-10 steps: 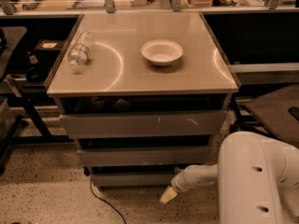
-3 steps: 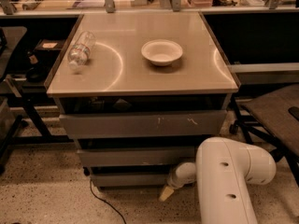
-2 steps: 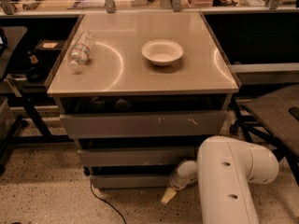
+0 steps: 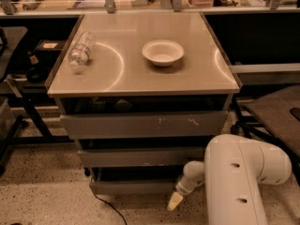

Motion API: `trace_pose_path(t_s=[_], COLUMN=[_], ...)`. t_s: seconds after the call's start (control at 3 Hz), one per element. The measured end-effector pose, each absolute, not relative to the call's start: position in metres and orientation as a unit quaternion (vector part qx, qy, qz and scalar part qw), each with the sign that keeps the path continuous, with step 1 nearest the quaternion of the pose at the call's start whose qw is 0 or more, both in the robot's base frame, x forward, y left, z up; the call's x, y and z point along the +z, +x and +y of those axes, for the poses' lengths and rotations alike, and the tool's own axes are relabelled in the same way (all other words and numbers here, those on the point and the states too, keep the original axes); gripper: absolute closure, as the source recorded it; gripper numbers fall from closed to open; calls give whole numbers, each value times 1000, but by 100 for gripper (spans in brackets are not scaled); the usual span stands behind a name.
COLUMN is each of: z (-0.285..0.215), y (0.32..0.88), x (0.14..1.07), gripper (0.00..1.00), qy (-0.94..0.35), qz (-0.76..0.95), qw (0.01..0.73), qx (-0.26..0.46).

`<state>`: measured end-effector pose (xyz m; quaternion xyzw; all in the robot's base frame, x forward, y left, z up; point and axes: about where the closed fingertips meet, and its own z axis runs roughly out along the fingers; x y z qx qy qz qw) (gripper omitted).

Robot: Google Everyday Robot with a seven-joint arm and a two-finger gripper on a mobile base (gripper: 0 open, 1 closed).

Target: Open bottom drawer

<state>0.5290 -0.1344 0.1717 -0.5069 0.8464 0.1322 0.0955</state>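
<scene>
White arm [image 4: 243, 177] is filling the 5 o'clock corner, its gripper [image 4: 174, 200] hanging low at 6 o'clock near the speckled floor [image 4: 42, 196], just at the right end of the bottom drawer [image 4: 133, 186]; open or closed, cannot tell. Bottom drawer is sitting lowest in the cabinet, with a dark gap above its front. A black cable [image 4: 110, 209] is trailing at its 7 o'clock. Middle drawer front [image 4: 140, 156] and scratched top drawer front [image 4: 145, 124] are stacking above. On the tabletop [image 4: 140, 78], a bowl [image 4: 162, 52] is resting at 12 o'clock and a bottle [image 4: 80, 50] is lying at 10 o'clock.
</scene>
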Motion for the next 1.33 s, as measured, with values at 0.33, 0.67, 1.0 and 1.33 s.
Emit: trace_pose_path(t_s=[0.33, 0.67, 1.0, 1.33], z=[-150, -160, -160, -158], y=[488, 465, 465, 461], x=[180, 189, 189, 175], gripper=[0, 0, 0, 0], qy=[-502, -499, -499, -500], qz=[849, 847, 847, 845], qw=[52, 28, 28, 4], qx=[160, 179, 179, 191])
